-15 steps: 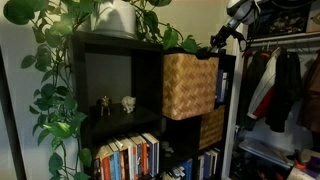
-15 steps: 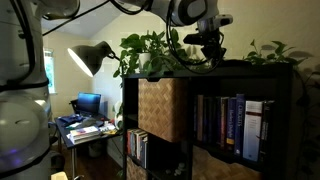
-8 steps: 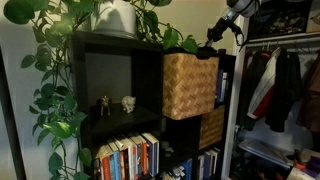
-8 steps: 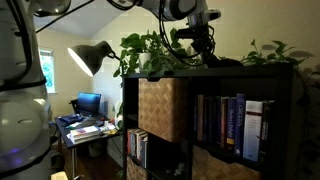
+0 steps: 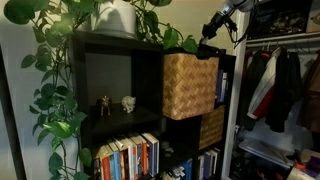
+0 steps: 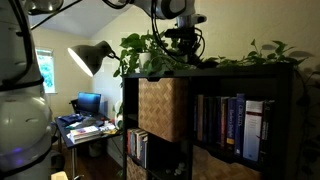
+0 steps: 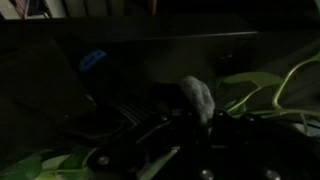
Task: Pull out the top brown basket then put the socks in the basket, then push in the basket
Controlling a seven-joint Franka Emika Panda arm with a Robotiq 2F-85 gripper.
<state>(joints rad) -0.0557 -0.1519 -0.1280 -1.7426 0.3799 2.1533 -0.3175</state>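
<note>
Operator: Report the position of the top brown basket.

Technician: The top brown basket [image 5: 189, 86] [image 6: 162, 108] sits in the top row of the shelf unit [image 5: 120, 42]. Its front stands proud of the shelf face. Upright books [image 6: 226, 122] stand to its right. A darker basket [image 5: 211, 127] sits in the cubby below the books.

Operator: Report the gripper.

Technician: The gripper [image 5: 211, 29] [image 6: 183, 49] hangs above the shelf top, over the far right of the basket cubby, among the trailing leaves of the plant [image 5: 60, 70].

Operator: State of the fingers?

Technician: Nearly shut. Both exterior views show them small, and the wrist view is dark. It shows only a pale lump [image 7: 197, 97] near the middle, with green leaves around it. What the lump is cannot be determined.
</note>
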